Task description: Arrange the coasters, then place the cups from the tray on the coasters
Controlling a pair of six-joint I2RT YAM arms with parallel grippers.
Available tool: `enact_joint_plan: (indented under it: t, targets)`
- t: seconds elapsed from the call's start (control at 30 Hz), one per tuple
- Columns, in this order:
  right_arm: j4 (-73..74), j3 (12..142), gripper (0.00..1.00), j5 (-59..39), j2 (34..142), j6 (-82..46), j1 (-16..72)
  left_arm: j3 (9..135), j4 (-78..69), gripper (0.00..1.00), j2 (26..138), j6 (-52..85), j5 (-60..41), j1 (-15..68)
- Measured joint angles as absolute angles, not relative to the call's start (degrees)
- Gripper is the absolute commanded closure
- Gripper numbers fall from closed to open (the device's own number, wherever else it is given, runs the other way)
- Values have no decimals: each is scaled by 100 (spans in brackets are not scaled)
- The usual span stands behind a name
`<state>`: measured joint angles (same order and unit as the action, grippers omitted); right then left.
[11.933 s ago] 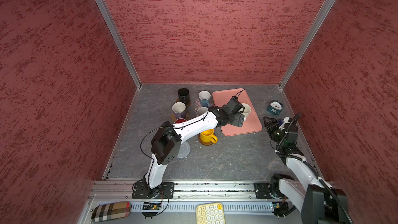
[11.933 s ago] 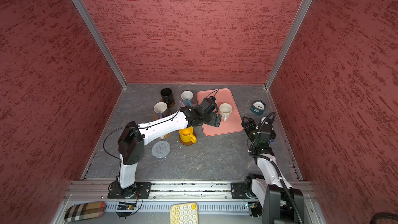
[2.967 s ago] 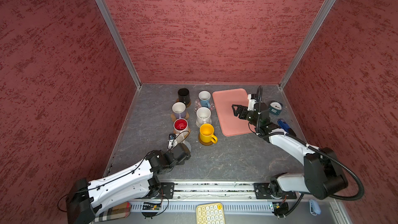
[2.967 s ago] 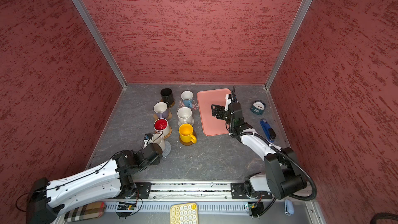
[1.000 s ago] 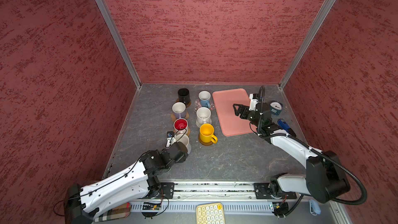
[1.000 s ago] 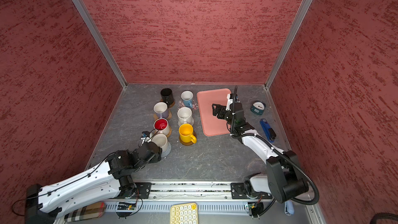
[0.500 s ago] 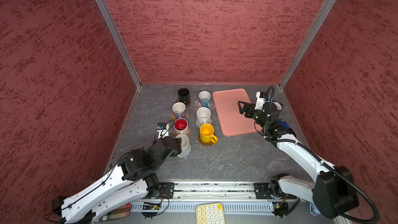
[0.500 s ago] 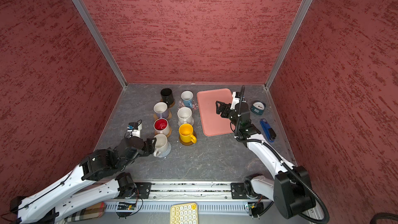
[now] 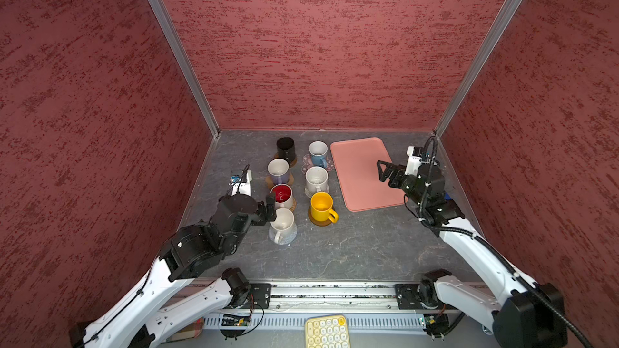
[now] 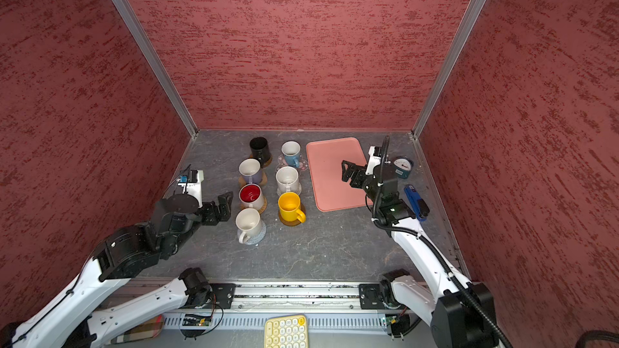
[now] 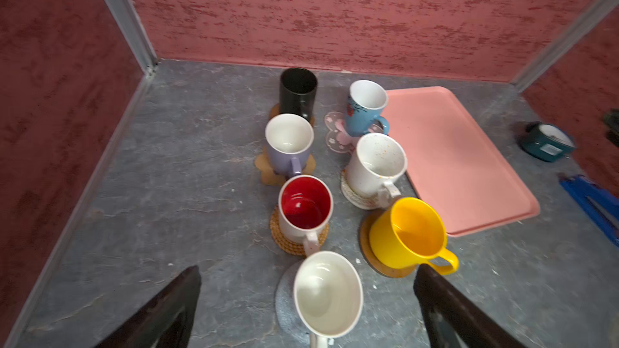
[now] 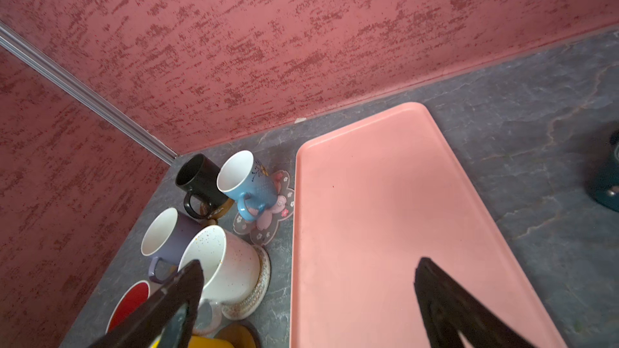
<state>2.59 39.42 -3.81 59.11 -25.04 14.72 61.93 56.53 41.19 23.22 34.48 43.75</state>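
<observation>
- The pink tray (image 9: 360, 175) is lying bare toward the worktop's (image 9: 351, 246) back right corner. Its long axis is running from the near edge toward the back wall.
- Seven cups (image 9: 316, 179) are standing upright on coasters (image 9: 330, 165), in two columns just left of the tray.
- The cream cup (image 9: 283, 224) is sitting nearest the front edge on a grey woven round (image 9: 293, 236), its handle pointing at that edge.
- The yellow cup (image 9: 321, 207) is resting on a glossy brown disc (image 9: 315, 223), its handle pointing near-right.
- The left gripper (image 10: 223, 208) is hovering high above the worktop, jaws spread wide and empty.
- The right gripper (image 10: 348, 171) is hanging over the tray's right side, jaws likewise spread.
- The left wrist view is showing a floral print on the light blue cup (image 11: 363, 108).
- A top view is showing a teal clock (image 10: 402, 166) by the right edge.
</observation>
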Motion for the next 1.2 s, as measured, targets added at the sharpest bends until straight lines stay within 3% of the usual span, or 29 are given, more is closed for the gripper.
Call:
enact_joint_plan:
  t: [0.1,0.27,0.43,0.6,0.8,1.2]
  targets:
    - [167,3726,1,-281,5728,-2467,1472,6228,5347,0,4377,2027,2989,3367]
    - [412,3190,1,235,5325,-2237,1472,6226,4678,0,4915,1997,1267,1293]
    - [1284,2418,1,902,5146,-1852,1472,6324,4077,0,6167,2303,-248,-276]
    - [1916,2543,1,1518,5885,-1350,1446,6401,3487,0,7113,2574,-707,-661]
    - [2606,3162,2,2012,7041,-860,1223,6276,2150,0,7402,2414,-580,-670]
    - [3177,3242,2,1865,7778,-1105,27,5426,491,0,8283,864,-414,-784]
